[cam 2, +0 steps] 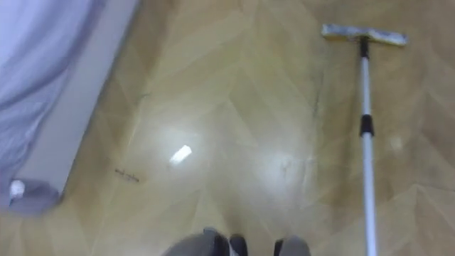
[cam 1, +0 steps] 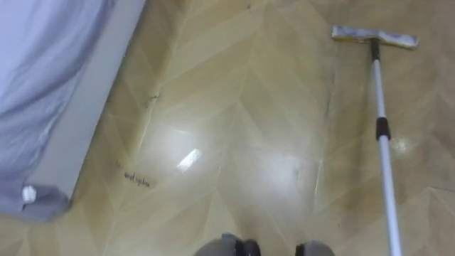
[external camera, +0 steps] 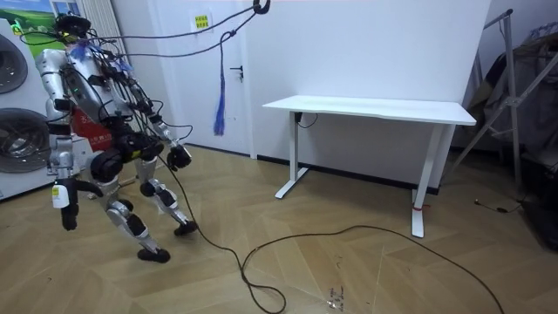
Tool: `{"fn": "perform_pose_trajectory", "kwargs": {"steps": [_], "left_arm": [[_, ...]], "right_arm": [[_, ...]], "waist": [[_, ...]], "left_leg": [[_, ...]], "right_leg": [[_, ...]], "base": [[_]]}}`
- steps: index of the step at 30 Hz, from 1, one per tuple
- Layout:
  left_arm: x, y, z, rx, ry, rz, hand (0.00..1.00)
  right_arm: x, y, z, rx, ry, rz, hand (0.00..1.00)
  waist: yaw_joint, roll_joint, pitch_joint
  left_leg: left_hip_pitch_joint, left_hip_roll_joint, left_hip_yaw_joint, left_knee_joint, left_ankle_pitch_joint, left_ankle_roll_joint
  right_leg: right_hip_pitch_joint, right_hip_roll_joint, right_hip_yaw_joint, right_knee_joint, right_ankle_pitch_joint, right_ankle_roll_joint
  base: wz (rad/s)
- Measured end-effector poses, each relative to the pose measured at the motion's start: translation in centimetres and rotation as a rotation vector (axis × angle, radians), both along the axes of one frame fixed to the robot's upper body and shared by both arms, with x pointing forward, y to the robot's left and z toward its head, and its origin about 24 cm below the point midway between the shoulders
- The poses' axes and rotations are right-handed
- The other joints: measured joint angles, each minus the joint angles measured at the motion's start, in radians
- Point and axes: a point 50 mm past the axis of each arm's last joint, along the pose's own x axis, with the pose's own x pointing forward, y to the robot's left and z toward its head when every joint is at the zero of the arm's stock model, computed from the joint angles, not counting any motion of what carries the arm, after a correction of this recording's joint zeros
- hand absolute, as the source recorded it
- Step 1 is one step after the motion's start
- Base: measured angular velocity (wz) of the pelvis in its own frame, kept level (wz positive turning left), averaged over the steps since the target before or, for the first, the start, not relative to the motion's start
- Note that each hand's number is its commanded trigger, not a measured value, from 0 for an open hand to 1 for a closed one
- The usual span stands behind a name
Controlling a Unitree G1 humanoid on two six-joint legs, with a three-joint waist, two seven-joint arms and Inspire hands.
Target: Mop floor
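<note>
Looking down at a herringbone wood floor (cam 1: 242, 107) from the robot's head. A mop (cam 1: 382, 135) lies ahead and to the robot's right. Its flat head (cam 1: 375, 36) rests on the boards at the far end, and the pale pole runs back toward the robot and out of the lower right edge. The top of the pole is cut off, so I cannot tell whether a hand holds it.

On the robot's left is a grey sheet (cam 1: 43, 64) draped over a pale base (cam 1: 85, 114), likely a bed. Near its corner are small dark marks (cam 1: 137, 179) on the boards.

From where I stand in the room, the robot leans mid-stride beside washing machines (external camera: 17, 131), with a white desk (external camera: 375, 107) well apart from it. One hand (external camera: 64, 216) hangs low at the room view's left and the other hand (external camera: 179, 157) sits in front of its hips. I cannot tell which is left or right, how open either is, or what either has hold of.

The floor shines but shows no clear wet track, and the dark marks are not yet wiped, so I judge most of the mopping is still to do
</note>
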Motion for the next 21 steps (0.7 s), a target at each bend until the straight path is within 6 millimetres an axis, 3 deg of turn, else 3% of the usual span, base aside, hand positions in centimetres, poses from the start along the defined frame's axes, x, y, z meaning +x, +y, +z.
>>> {"fn": "perform_pose_trajectory", "kwargs": {"steps": [2,3,4,6,8,9,10,11,12,13,15,17,18,19,20,21], "left_arm": [[-0.6,0.0,-0.1,0.014,0.014,0.008,0.0],[-1.1,0.2,-0.1,0.025,0.027,0.017,0.0],[-1.2,0.2,-0.1,0.023,0.032,0.023,0.0],[-1.1,0.5,-0.1,0.027,0.027,0.04,0.0],[-1.1,1.2,0.1,0.039,0.028,0.054,0.0],[-1.1,1.7,0.2,0.045,0.029,0.07,0.0],[-1.0,2.5,0.4,0.057,0.02,0.087,0.0],[-1.1,3.0,0.6,0.065,0.02,0.096,0.0],[-1.4,3.9,0.8,0.09,0.021,0.1,0.0],[-1.7,4.7,1.0,0.112,0.024,0.1,0.0],[-2.7,4.9,1.0,0.119,0.047,0.105,0.0],[-3.4,4.8,1.0,0.11,0.055,0.09,0.0],[-3.8,4.6,1.0,0.098,0.063,0.084,0.0],[-3.6,4.4,1.1,0.078,0.055,0.072,0.0],[-3.5,4.3,1.1,0.072,0.052,0.053,0.0],[-3.5,4.3,1.1,0.065,0.053,0.043,0.0]], "right_arm": [[-0.1,0.3,-0.1,0.004,0.016,0.032,1.0],[0.2,0.3,-0.1,0.006,0.015,0.057,1.0],[0.8,0.1,0.0,-0.002,0.014,0.076,1.0],[2.1,-0.2,0.3,-0.008,0.006,0.08,1.0],[4.8,-0.8,1.0,-0.021,-0.028,0.091,1.0],[7.1,-1.7,1.9,-0.04,-0.073,0.101,1.0],[9.7,-2.5,3.1,-0.07,-0.134,0.12,1.0],[11.0,-3.0,3.7,-0.084,-0.169,0.126,1.0],[13.8,-3.5,5.2,-0.107,-0.253,0.156,1.0],[16.3,-4.1,6.7,-0.128,-0.335,0.185,1.0],[19.6,-4.4,9.0,-0.141,-0.44,0.22,1.0],[20.8,-4.2,9.8,-0.132,-0.473,0.221,1.0],[20.8,-4.1,9.7,-0.122,-0.473,0.208,1.0],[20.1,-4.2,9.2,-0.115,-0.457,0.191,1.0],[19.7,-4.2,8.9,-0.112,-0.446,0.19,1.0],[18.6,-4.1,8.1,-0.099,-0.412,0.192,1.0]], "waist": [[0.006,-0.011,0.0047],[0.004,-0.026,0.0071],[0.001,-0.031,0.0107],[0.002,-0.033,0.0106],[0.01,-0.057,0.0097],[0.021,-0.073,0.0117],[0.049,-0.094,0.0122],[0.062,-0.104,0.0131],[0.086,-0.117,0.0115],[0.105,-0.139,0.0187],[0.115,-0.158,0.0261],[0.12,-0.177,0.0278],[0.125,-0.182,0.0293],[0.133,-0.181,0.0284],[0.134,-0.178,0.0269],[0.138,-0.178,0.0285]], "left_leg": [[0.022,-0.015,-0.032,-0.015,-0.001,-0.011],[0.03,-0.023,-0.035,-0.016,-0.008,-0.024],[0.027,-0.024,-0.059,-0.008,-0.012,-0.035],[0.023,-0.015,-0.072,0.015,-0.01,-0.05],[0.01,-0.014,-0.075,0.058,-0.006,-0.065],[-0.016,-0.009,-0.072,0.129,0.001,-0.085],[-0.057,0.01,-0.061,0.227,0.024,-0.125],[-0.081,0.025,-0.054,0.284,0.041,-0.148],[-0.129,0.058,-0.039,0.392,0.093,-0.169],[-0.171,0.081,-0.027,0.476,0.159,-0.164],[-0.216,0.092,-0.02,0.545,0.241,-0.16],[-0.251,0.092,-0.015,0.504,0.207,-0.149],[-0.261,0.09,-0.013,0.393,0.17,-0.144],[-0.256,0.088,-0.004,0.222,0.162,-0.14],[-0.249,0.086,-0.003,0.132,0.165,-0.144],[-0.239,0.086,0.015,0.037,0.195,-0.112]], "right_leg": [[-0.003,-0.001,-0.017,-0.177,-0.01,-0.004],[0.003,0.001,-0.03,-0.257,0.006,-0.023],[0.015,-0.009,-0.065,-0.256,0.007,-0.041],[0.031,-0.012,-0.117,-0.256,-0.003,-0.062],[0.027,-0.026,-0.137,-0.233,-0.029,-0.076],[0.026,-0.029,-0.143,-0.209,-0.05,-0.085],[0.021,-0.024,-0.145,-0.177,-0.074,-0.097],[0.021,-0.019,-0.147,-0.16,-0.085,-0.103],[0.022,-0.003,-0.149,-0.133,-0.105,-0.115],[0.026,0.007,-0.146,-0.11,-0.122,-0.124],[0.041,0.02,-0.137,-0.095,-0.154,-0.128],[0.057,0.02,-0.136,-0.101,-0.167,-0.126],[0.075,0.021,-0.136,-0.115,-0.171,-0.127],[0.096,0.022,-0.135,-0.137,-0.178,-0.121],[0.11,0.022,-0.135,-0.15,-0.183,-0.114],[0.144,0.013,-0.134,-0.171,-0.196,-0.102]], "base": [[-0.74],[-0.42],[-0.25],[0.14],[0.24],[0.14],[0.07],[-0.09],[-0.14],[-0.11],[0.17],[0.35],[0.31],[0.29],[0.17],[0.27]]}}
